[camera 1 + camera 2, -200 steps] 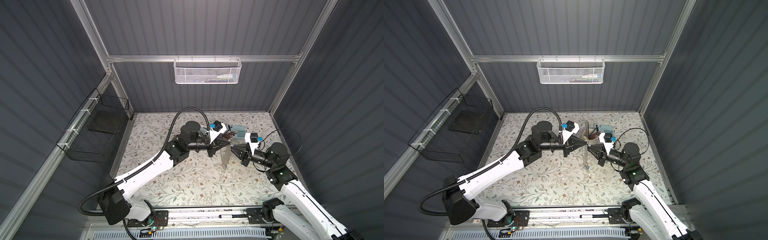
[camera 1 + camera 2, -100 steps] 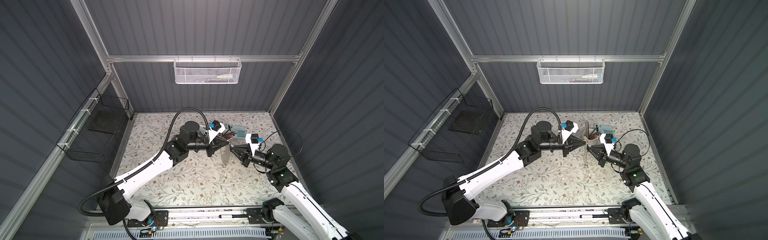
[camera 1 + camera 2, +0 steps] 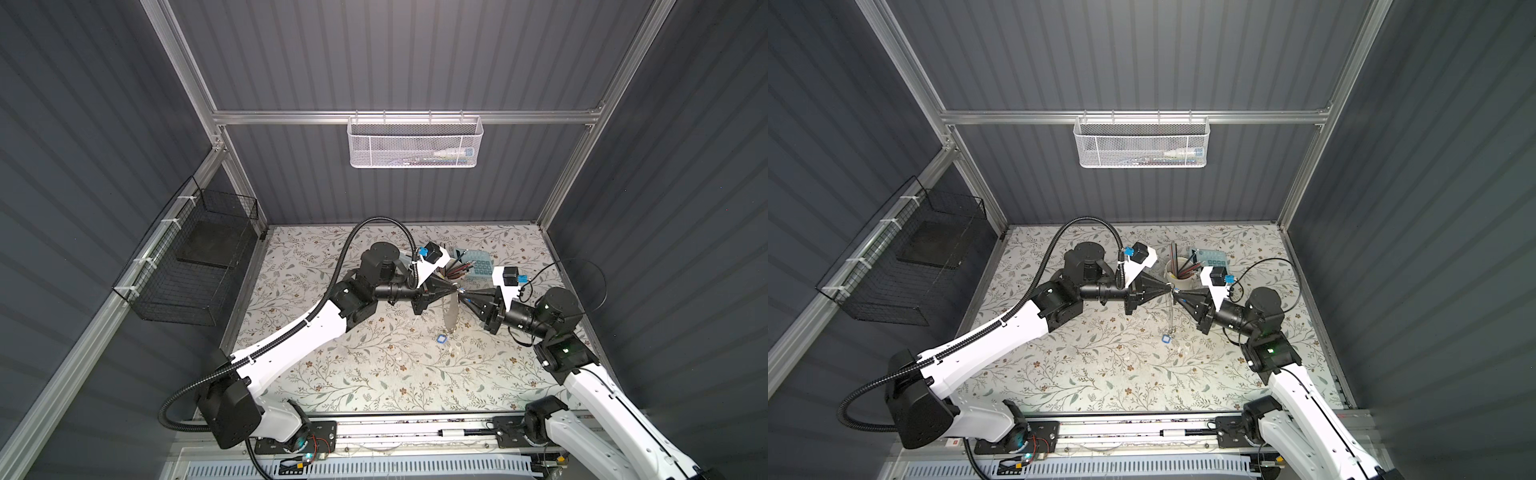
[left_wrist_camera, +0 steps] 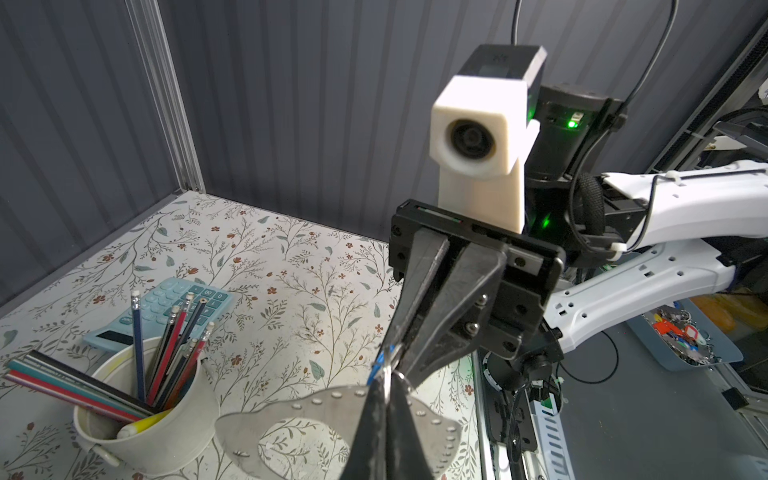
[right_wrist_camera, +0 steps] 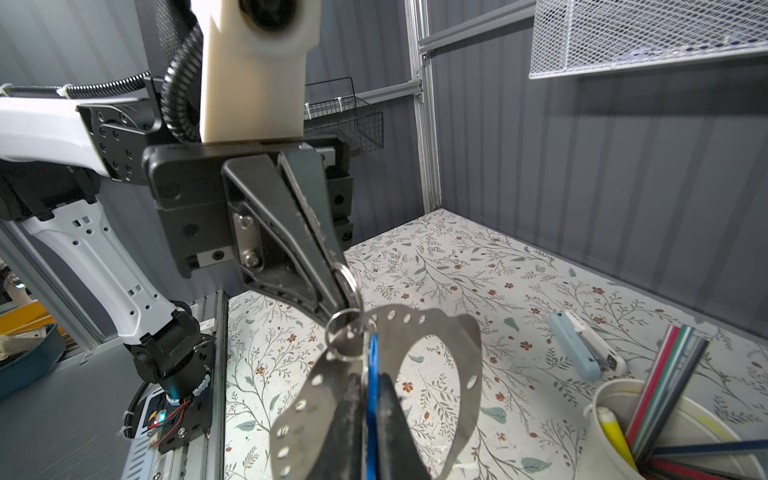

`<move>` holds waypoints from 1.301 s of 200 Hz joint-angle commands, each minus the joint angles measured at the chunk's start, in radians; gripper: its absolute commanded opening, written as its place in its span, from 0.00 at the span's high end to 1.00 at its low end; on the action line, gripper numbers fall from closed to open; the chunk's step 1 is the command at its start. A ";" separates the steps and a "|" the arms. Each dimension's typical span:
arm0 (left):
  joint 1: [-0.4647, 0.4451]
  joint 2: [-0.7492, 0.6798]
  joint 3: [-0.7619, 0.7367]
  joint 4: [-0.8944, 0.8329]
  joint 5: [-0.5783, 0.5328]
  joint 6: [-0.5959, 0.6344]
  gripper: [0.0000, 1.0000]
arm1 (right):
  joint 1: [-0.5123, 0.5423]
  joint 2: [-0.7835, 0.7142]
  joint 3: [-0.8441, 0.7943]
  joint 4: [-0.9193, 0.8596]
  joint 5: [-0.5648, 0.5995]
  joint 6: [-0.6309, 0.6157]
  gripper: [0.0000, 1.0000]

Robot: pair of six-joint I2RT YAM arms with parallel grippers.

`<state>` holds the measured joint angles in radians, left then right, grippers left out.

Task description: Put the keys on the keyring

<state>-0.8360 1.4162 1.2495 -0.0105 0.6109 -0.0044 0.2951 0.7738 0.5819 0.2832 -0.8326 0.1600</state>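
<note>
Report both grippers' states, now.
Left gripper: shut on the keyring at its rim.
Right gripper: shut on a key, by its blue tag.

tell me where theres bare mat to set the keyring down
Bare: near strip of mat along the front rail; far-left corner beyond the left arm. Crowded: far side just right of middle, around cup, calculator, left pincer and right pincer.

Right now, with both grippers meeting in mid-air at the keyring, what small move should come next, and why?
Probably the right gripper nudges its blue-tagged key slightly toward the left gripper, which pinches the keyring at its rim. A small split ring sits right at that rim; whether it is threaded I cannot tell. Below the grippers hangs a second blue tag.
</note>
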 commanded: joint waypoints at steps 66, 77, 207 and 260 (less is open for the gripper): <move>0.022 -0.007 0.009 -0.009 0.003 0.016 1.00 | -0.002 -0.011 0.026 0.015 -0.008 0.017 0.98; 0.030 -0.011 0.005 -0.006 0.005 0.013 1.00 | -0.003 -0.020 0.026 -0.005 0.004 0.006 0.98; 0.055 -0.002 0.021 0.013 0.068 -0.020 1.00 | -0.020 -0.036 -0.050 -0.028 0.057 0.010 0.90; 0.054 0.007 0.028 0.027 0.086 -0.034 1.00 | -0.015 0.033 -0.127 0.151 0.030 0.137 0.81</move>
<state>-0.7910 1.4277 1.2495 -0.0227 0.6605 -0.0227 0.2825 0.7815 0.4889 0.3592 -0.8040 0.2256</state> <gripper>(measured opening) 0.050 0.144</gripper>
